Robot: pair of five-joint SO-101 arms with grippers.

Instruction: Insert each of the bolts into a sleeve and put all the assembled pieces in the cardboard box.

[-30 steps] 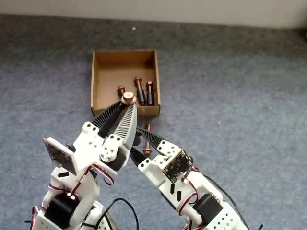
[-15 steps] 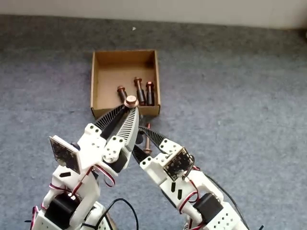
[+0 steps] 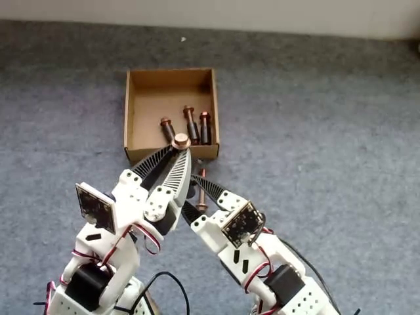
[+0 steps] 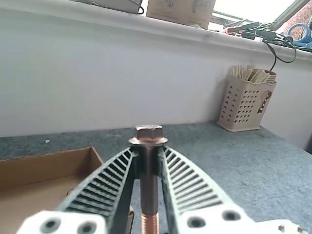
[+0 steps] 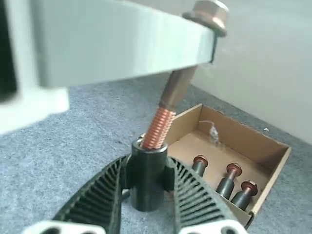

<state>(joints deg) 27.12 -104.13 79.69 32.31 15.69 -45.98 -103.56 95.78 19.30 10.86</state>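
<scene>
Copper bolt point(image 4: 148, 187) clamped in left claw point(image 4: 148, 152), right wrist view: tip in sleeve point(image 5: 145, 187) gripped by right claw point(image 5: 146, 168)

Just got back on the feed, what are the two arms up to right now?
The left gripper is shut on a bolt, held head-up. The right gripper is shut on a black sleeve just below it. The bolt's threaded end sits at the sleeve's top opening, slightly tilted, in front of the cardboard box. Three bolt-and-sleeve pieces already lie in the box.
</scene>
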